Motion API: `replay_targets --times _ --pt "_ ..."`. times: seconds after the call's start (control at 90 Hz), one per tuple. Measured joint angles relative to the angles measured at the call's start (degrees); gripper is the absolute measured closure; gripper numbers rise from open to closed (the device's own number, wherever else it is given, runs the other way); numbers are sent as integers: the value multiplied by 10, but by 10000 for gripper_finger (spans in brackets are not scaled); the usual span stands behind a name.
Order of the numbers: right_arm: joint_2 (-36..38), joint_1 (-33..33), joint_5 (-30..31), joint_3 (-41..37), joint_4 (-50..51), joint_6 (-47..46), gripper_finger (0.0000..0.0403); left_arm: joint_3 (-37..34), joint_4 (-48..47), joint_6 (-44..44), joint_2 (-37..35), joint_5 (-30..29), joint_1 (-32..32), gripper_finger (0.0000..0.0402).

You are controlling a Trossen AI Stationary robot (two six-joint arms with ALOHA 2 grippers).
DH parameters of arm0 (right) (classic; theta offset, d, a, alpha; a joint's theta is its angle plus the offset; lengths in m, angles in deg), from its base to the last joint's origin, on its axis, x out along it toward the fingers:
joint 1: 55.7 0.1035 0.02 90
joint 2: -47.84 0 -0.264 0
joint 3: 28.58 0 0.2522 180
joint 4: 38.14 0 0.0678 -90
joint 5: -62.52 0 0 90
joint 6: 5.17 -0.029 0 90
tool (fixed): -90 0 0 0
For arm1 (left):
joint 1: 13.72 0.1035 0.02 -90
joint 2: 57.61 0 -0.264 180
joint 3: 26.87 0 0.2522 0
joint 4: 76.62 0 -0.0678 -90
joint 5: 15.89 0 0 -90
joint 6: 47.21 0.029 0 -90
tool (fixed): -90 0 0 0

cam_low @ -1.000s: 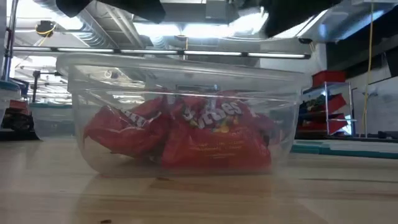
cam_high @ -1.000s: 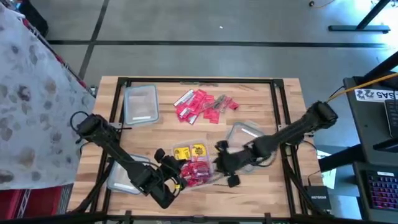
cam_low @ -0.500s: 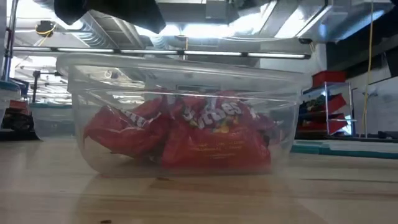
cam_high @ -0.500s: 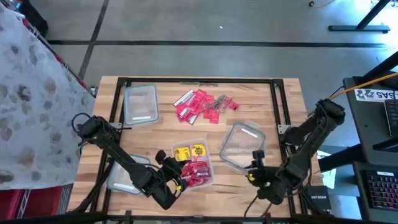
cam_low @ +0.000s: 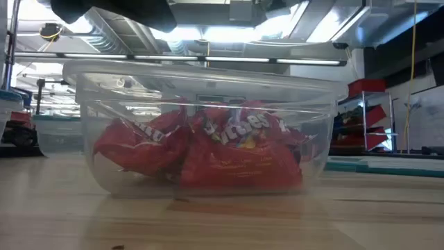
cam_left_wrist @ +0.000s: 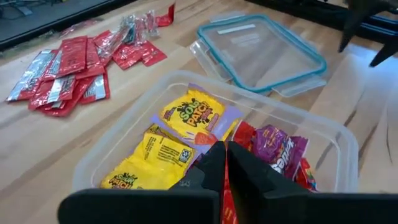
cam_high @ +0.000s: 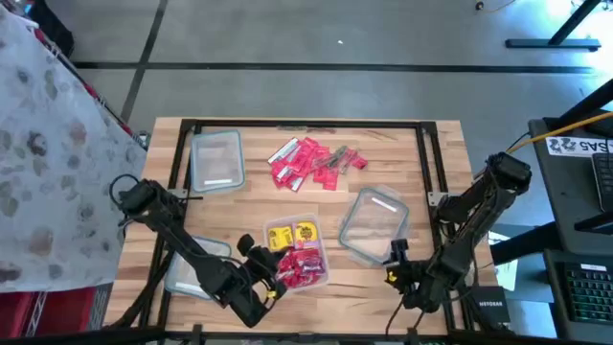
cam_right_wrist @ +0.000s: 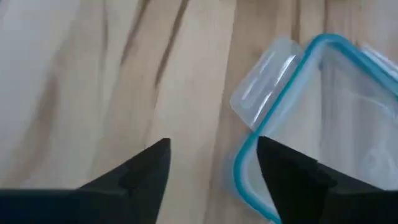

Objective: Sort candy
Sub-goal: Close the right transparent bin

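— What's on the wooden tabletop [cam_high: 402, 153]?
— A clear tub [cam_high: 296, 253] at lower centre holds yellow and red candy packets [cam_left_wrist: 186, 134]; loose red and silvery candy [cam_high: 313, 161] lies at upper centre.
— And the pincers?
— Left pincer [cam_left_wrist: 225, 163] pressed together over the tub; right pincer [cam_right_wrist: 211, 163] spread wide beside a teal-rimmed lid [cam_right_wrist: 323, 118].

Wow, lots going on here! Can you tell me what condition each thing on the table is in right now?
Candy tub: open, holding yellow and red packets.
Loose candy pile: spread on the table, unsorted.
Teal-rimmed lid: lying flat, off any tub.
Far container: looks empty.
Left gripper: shut, over the tub.
Right gripper: open, empty, beside the lid.
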Motion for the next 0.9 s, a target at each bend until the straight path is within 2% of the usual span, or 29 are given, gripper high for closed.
replay_targets --times 0.133,0.244,0.389,0.633,0.9 --pt "0 0 50 -27 -14 6 128 0 0 7 0 0 0 402" --pt "-1 0 82 -40 -51 46 124 0 0 14 0 0 1 402" --pt "-25 -2 93 -45 -97 95 123 0 1 12 0 0 2 402" --pt "-105 -22 131 -45 -127 66 123 0 24 -34 0 0 2 402" --pt "-137 -42 160 -43 -146 43 123 0 98 4 0 -1 2 402"
